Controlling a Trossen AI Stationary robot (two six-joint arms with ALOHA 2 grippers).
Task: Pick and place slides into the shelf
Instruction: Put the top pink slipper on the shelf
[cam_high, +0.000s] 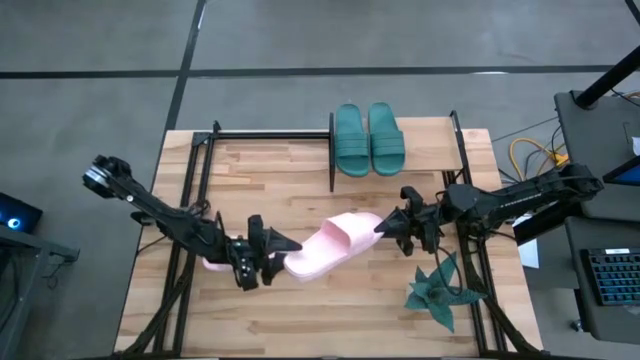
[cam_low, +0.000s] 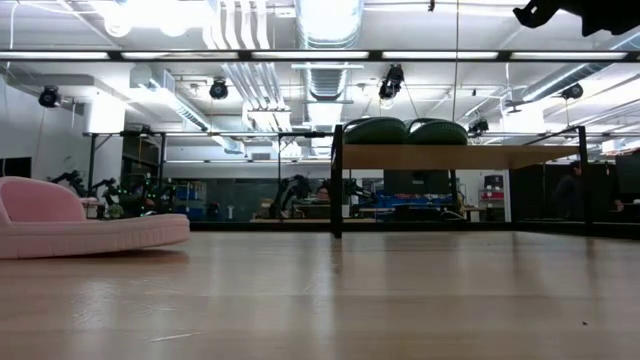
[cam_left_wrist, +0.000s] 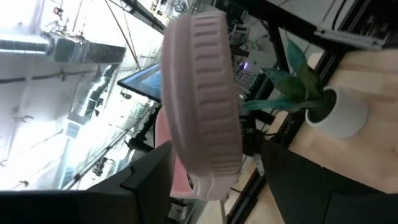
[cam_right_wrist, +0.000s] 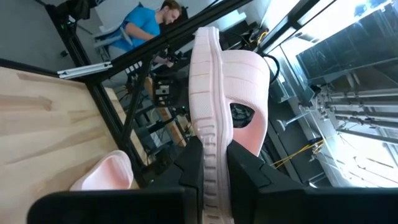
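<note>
One pale pink slide (cam_high: 335, 245) hangs in the air over the table's middle, between my two grippers. My right gripper (cam_high: 385, 225) is shut on its strap end. My left gripper (cam_high: 272, 258) stands partly open around its other end (cam_left_wrist: 208, 180), one finger (cam_left_wrist: 146, 180) on each side. A second pink slide (cam_high: 213, 263) lies sole down on the table under my left arm, also seen in the low view (cam_low: 80, 225). Two dark teal slides (cam_high: 368, 140) rest side by side on the shelf (cam_high: 430, 158) at the far edge. My left gripper has the slide's heel end between its open fingers, and narrow gaps show on both sides; I cannot tell whether they touch it. My right gripper pinches the sole (cam_right_wrist: 211, 165) at the toe end, just below the strap (cam_right_wrist: 249, 81), between its two fingers. The fingers come about level from the table's right, along the slide. The slide is lifted clear and reaches out toward my left gripper.
A teal spiky plant (cam_high: 440, 290) in a white pot (cam_left_wrist: 339, 112) stands at the near right, close under my right arm. Black frame rails run along both table sides. A person in blue (cam_right_wrist: 146, 22) sits beyond the table.
</note>
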